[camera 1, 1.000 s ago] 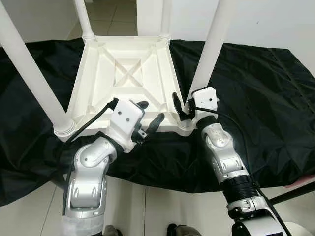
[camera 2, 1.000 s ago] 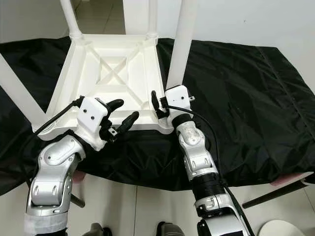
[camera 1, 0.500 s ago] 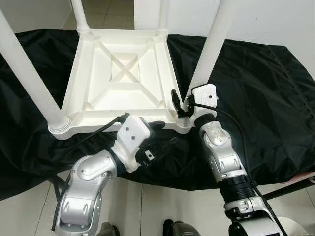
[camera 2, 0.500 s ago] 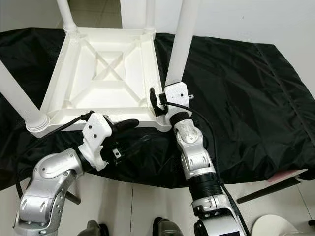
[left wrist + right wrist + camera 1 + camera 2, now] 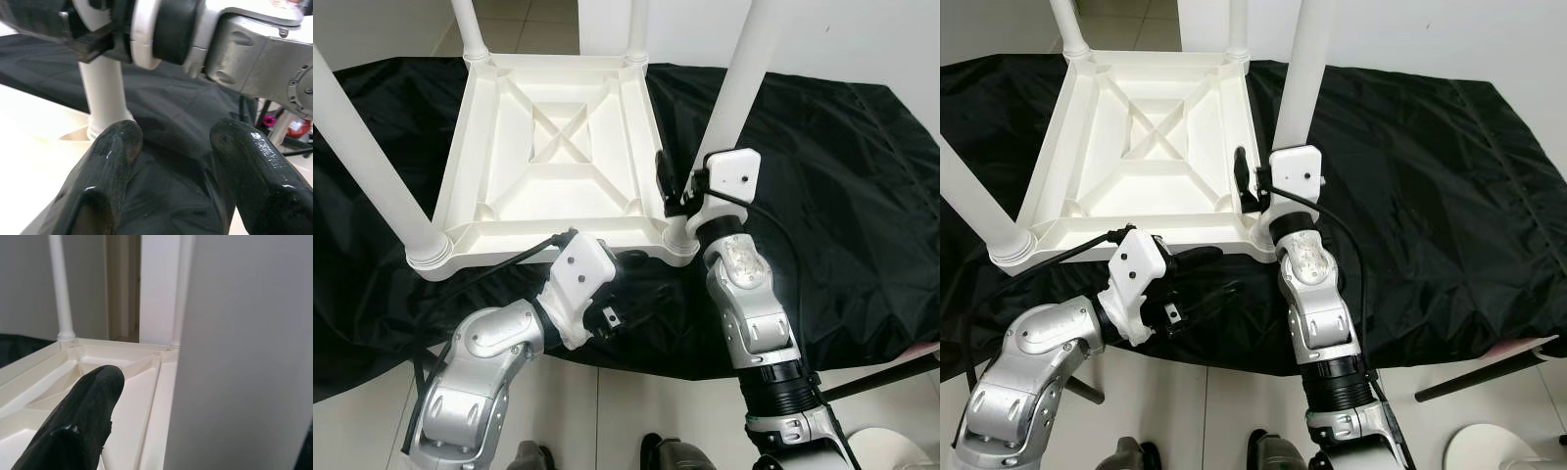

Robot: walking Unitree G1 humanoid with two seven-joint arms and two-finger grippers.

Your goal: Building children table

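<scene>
Right gripper [image 5: 677,196] fingers straddle the upright white plastic leg [image 5: 740,78] a little above its socket in the upturned white plastic table [image 5: 558,157]; contact unclear. Left gripper [image 5: 628,286], spread and empty, hovers over black cloth [image 5: 842,176], farther away.

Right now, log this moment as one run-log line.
table: upside down on black cloth | right gripper: around near-right leg | left gripper: open, over cloth by near edge

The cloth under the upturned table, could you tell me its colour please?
Plain black cloth, best in the left eye view.
</scene>
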